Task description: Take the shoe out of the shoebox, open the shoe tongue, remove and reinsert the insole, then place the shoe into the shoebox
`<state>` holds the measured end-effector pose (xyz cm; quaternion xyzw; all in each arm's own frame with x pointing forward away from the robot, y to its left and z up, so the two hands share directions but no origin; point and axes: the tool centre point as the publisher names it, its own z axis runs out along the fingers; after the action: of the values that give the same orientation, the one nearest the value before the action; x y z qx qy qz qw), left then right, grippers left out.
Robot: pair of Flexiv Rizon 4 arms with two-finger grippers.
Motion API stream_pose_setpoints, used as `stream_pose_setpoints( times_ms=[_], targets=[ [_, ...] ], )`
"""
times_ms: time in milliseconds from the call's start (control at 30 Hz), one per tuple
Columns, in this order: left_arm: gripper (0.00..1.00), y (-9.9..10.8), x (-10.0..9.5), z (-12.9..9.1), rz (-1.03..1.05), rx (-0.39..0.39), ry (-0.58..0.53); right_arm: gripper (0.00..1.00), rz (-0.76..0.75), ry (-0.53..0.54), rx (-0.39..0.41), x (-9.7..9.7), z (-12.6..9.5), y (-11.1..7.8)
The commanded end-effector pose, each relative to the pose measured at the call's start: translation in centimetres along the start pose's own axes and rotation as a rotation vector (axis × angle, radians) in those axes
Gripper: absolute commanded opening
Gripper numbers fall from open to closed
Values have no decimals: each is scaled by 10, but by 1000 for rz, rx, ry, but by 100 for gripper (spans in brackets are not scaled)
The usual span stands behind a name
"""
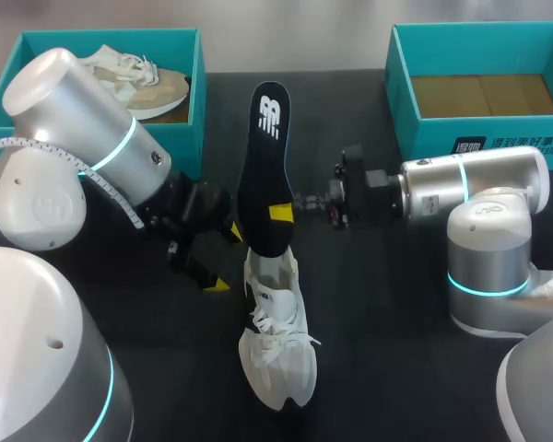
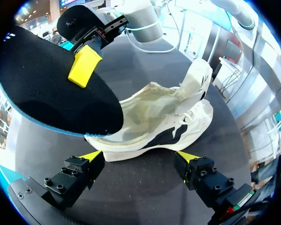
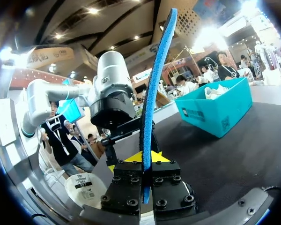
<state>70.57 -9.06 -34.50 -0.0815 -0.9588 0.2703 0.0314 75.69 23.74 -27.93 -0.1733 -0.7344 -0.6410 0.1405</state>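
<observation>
- A black table (image 1: 378,359) is seen from above, with a teal box set at each far corner.
- The left box (image 1: 195,110) is filled by a beige shoe (image 1: 143,83). The brown cardboard floor of the right box (image 1: 424,138) is exposed.
- A white shoe (image 1: 276,341) is stood on its sole near the middle of the table. Its toe is pointed toward the near edge, and it is well apart from both boxes.
- In the left wrist view the mouth of the white shoe (image 2: 164,126) is seen wide open, with the tongue (image 2: 199,79) raised toward the toe.
- A black insole (image 1: 265,166) with a blue edge is held in the air, slanted up from the heel opening toward the gap between the boxes. Whether its lower end touches the shoe cannot be told.
- The right gripper (image 1: 281,214) is clamped on the insole near that lower end. In the right wrist view the right gripper (image 3: 146,157) is shown with one yellow tip pressed on each face of the insole (image 3: 154,84).
- The left gripper (image 1: 223,258) is held just beside the shoe's heel with its fingers spread wide.
- In the left wrist view the left gripper (image 2: 139,157) is faced side-on at the shoe. The tips are seen right at the edge of the sole, and the insole (image 2: 51,89) is hung above.
- Bare black table is seen between the shoe and the near edge, and between the shoe and the right arm's base.
</observation>
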Motion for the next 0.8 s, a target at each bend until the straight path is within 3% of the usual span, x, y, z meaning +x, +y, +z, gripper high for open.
stream_pose_setpoints(
  times_ms=[33, 433, 800],
  targets=[
    [100, 0, 0, 1, 1, -1, 0, 0, -3, 3, -17, -7, 4, -7],
    [100, 0, 0, 1, 1, -1, 0, 0, -49, 20, -8, -10, 2, -10],
    [100, -4, -16, 4, -23, -11, -91, 0, -49, 20, -8, -10, 2, -10]
  ],
)
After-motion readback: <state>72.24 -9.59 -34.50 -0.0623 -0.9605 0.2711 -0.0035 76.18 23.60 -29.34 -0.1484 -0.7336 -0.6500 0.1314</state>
